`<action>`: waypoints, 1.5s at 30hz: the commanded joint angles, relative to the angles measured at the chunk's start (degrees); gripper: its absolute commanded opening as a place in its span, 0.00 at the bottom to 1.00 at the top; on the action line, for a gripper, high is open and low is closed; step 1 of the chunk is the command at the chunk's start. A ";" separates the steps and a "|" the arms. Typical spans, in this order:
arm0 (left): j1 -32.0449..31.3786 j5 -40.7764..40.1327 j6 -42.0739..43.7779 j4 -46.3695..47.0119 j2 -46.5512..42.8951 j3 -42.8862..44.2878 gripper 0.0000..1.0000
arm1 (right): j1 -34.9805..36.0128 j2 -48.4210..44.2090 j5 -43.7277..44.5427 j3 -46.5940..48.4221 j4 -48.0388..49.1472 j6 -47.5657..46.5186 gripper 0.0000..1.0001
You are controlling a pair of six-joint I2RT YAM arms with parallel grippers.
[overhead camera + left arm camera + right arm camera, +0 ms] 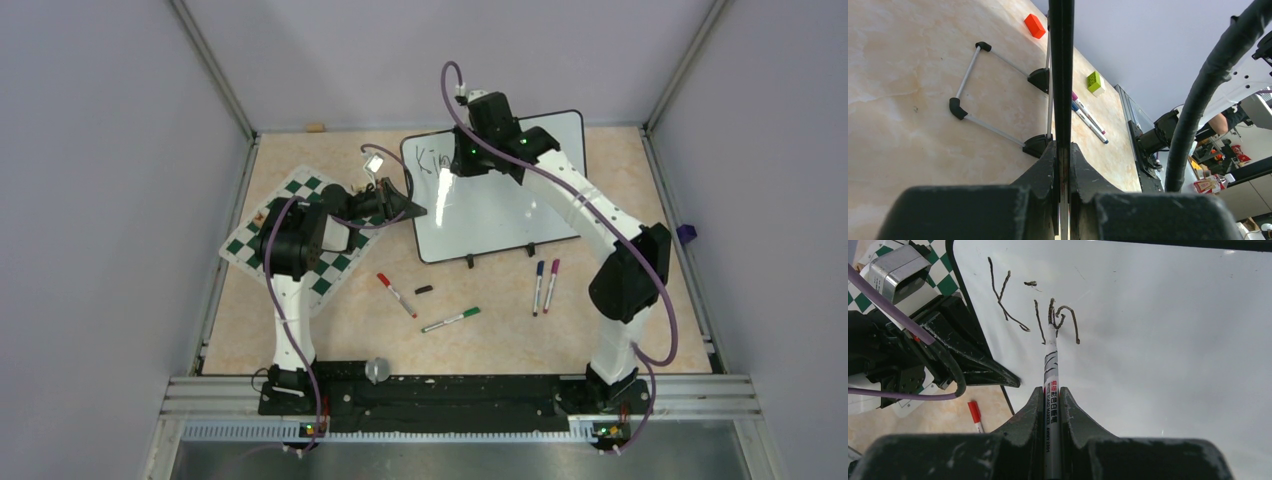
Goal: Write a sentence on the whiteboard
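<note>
Since the right jaws clamp the marker (1050, 367) and the left jaws pinch the whiteboard (1173, 365) edge, a slipping board could skew the sentence (1039, 322) just ahead.

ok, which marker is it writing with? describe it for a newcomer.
Find the whiteboard at the far middle of the table. At its far left corner, jaws of the right arm grip a white-barrelled marker, tip on the letters "Kin". Only it is held; the red marker, green marker, blue marker and purple marker lie on the table.
</note>
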 commanded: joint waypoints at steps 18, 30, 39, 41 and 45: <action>-0.96 4.56 0.22 5.50 -1.13 0.96 0.00 | -0.60 -4.23 0.39 -3.66 0.36 1.09 0.00; -0.89 4.13 4.50 3.97 -1.97 0.21 0.00 | -1.28 -10.00 -0.28 -2.22 0.80 1.65 0.00; -0.88 3.44 5.70 4.85 -0.48 0.08 0.00 | -2.53 -15.06 1.78 -7.77 3.86 0.60 0.00; -0.87 4.41 5.23 5.49 0.55 0.79 0.00 | -2.71 -15.72 2.17 -8.77 3.99 0.82 0.00; -0.75 5.11 5.36 5.50 1.96 1.76 0.00 | -3.00 -16.42 3.23 -10.53 4.17 0.91 0.00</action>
